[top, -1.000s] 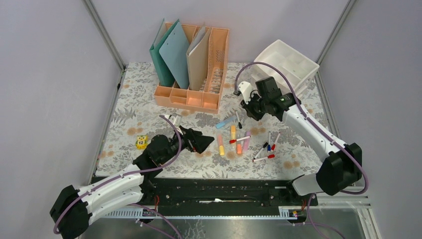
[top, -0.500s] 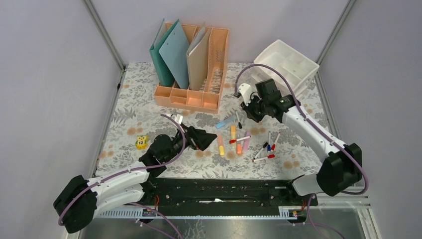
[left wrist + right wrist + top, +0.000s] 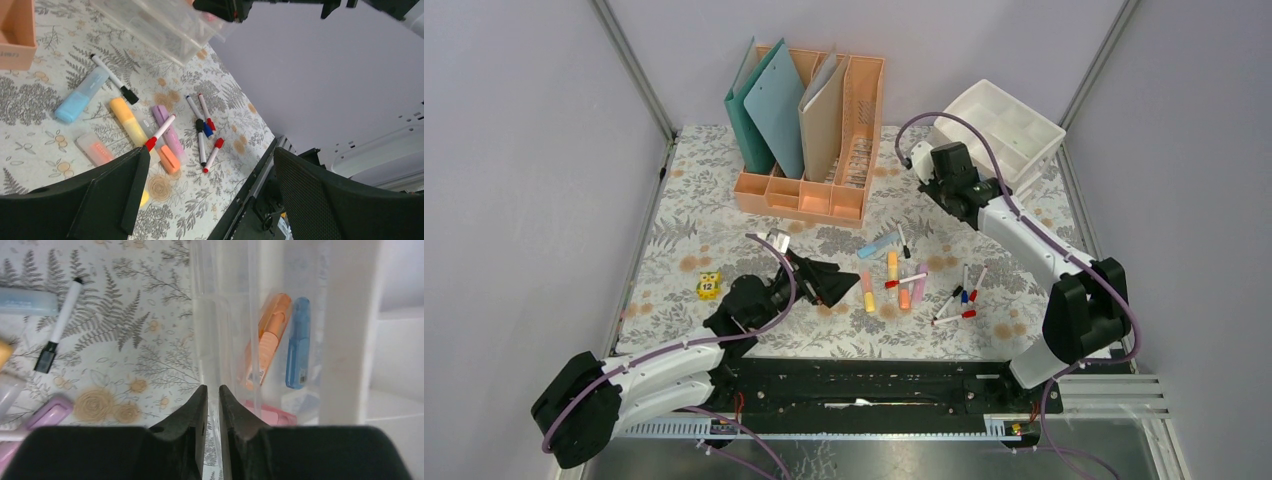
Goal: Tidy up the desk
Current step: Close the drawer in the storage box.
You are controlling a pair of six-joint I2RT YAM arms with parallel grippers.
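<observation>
**A:** Left gripper [image 3: 210, 150] first. Its two dark fingers [image 3: 115, 195] are spread wide with nothing between them, above the desk [image 3: 30, 145]. The fern-and-flower cloth runs under everything here.

**B:** What's at the left finger's tip?

**A:** A red-capped pen [image 3: 156, 136] lies across a purple highlighter [image 3: 175, 145]. A yellow sliver [image 3: 144, 197] peeks out behind that finger, and the rest of it is hidden. Between the fingers and further out is a cluster of four pens [image 3: 202, 135]. Left of that are a yellow-orange highlighter [image 3: 125, 120] and a pale orange one [image 3: 95, 149].

**B:** And beyond those?

**A:** A blue highlighter [image 3: 80, 95] and a black-capped pen [image 3: 112, 79]. Past them, the clear drawer [image 3: 160, 25] is cut off by the top edge. Only a corner of the peach rack [image 3: 15, 30] shows.

**B:** Now the right gripper [image 3: 213, 387].

**A:** Its fingers are pressed almost together, with just a thin slit between them. The clear drawer's wall rises right at the tips. I can't tell whether it's pinched in that slit.

**B:** What's right of the fingers?

**A:** Through the plastic, blurred, are an orange highlighter [image 3: 267, 340] and a blue one [image 3: 298, 342]. Something pink [image 3: 270, 415] is half hidden behind the right finger.

**B:** And to the left?

**A:** Bare cloth, then the purple highlighter, cut off by the frame. Farther out are the black-capped pen and the blue highlighter, which is clipped at the edge.

**B:** And from overhead?

**A:** The right gripper sits against the white drawer unit [image 3: 999, 125] at the desk's far right.
</observation>
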